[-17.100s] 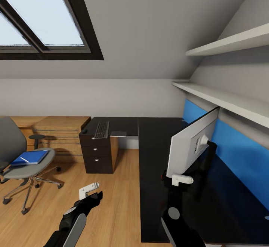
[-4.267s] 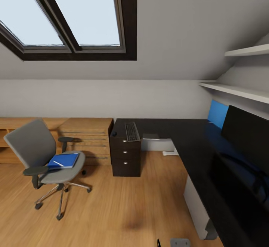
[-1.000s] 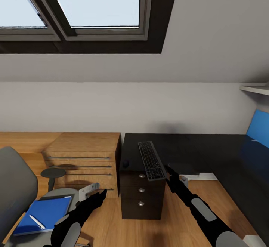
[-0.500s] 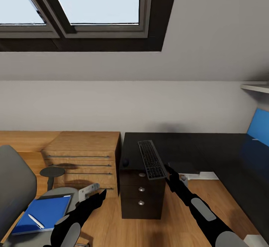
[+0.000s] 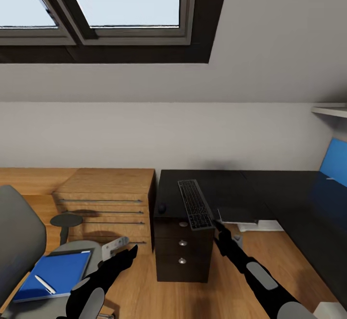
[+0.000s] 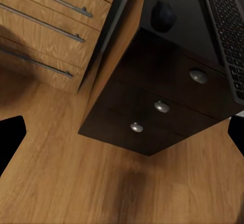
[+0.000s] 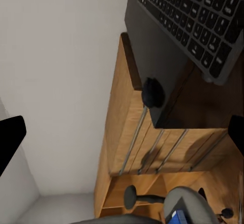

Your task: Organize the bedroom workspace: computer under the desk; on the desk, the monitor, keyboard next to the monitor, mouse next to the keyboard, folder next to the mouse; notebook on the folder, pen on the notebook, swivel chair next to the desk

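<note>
Just beyond the right gripper (image 5: pixel 215 223), whose parted jaws hold nothing, the keyboard (image 5: pixel 194 204) overhangs the desk (image 5: pixel 231 188) edge, easing a grasp.

A dark grey keyboard (image 5: pixel 195 204) and black mouse (image 5: pixel 162 208) on the glossy black desk (image 5: pixel 250 188); a blue folder (image 5: pixel 54 273) with a white pen (image 5: pixel 44 284) on the grey swivel chair (image 5: pixel 17 242); light wood-grain drawers (image 5: pixel 103 201).

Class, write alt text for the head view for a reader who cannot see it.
The right gripper reaches the near end of the keyboard, which overhangs the black desk beside the mouse. At lower left, a pen lies on blue stationery on the swivel chair.
</note>
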{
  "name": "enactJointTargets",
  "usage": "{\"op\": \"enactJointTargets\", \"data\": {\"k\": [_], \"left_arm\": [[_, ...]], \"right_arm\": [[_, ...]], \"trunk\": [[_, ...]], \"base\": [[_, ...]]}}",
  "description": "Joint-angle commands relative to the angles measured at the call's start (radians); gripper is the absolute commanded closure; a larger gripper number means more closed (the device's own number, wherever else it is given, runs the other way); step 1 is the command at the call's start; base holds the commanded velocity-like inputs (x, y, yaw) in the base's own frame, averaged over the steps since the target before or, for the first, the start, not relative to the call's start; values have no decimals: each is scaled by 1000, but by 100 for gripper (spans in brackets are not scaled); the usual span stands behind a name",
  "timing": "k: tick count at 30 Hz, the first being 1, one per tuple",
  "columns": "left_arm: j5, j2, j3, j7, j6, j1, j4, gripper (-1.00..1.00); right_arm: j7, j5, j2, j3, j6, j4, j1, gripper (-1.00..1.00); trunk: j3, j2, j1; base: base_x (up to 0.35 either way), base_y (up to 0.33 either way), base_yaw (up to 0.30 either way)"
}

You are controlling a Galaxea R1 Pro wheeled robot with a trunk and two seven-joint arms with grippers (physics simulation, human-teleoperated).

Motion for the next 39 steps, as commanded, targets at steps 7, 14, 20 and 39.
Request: {"op": "enactJointTargets", "data": {"k": [7,14,20,39], "left_arm": [[10,-5,-4,10,1,-1,-1,-100],[10,-6,-30,14,1,-1,0,-100],[9,-5,-58,16,1,-1,1,-100],[10,-5,-66,16,1,-1,1,-100]], "right_arm": [[4,-10,2,3,3,24,-3,-100],[6,-11,-9,1,4,24,-3,-100],[4,-10,-10,1,6,24,-3,-100],[26,16,-9,9,7,-4,-3,-100]], "trunk": [[-23,-50,27],[-45,-99,54],[-64,-141,77],[-124,-274,150]], "base": [[0,0,0],[0,0,0],[0,0,0],[0,0,0]]}}
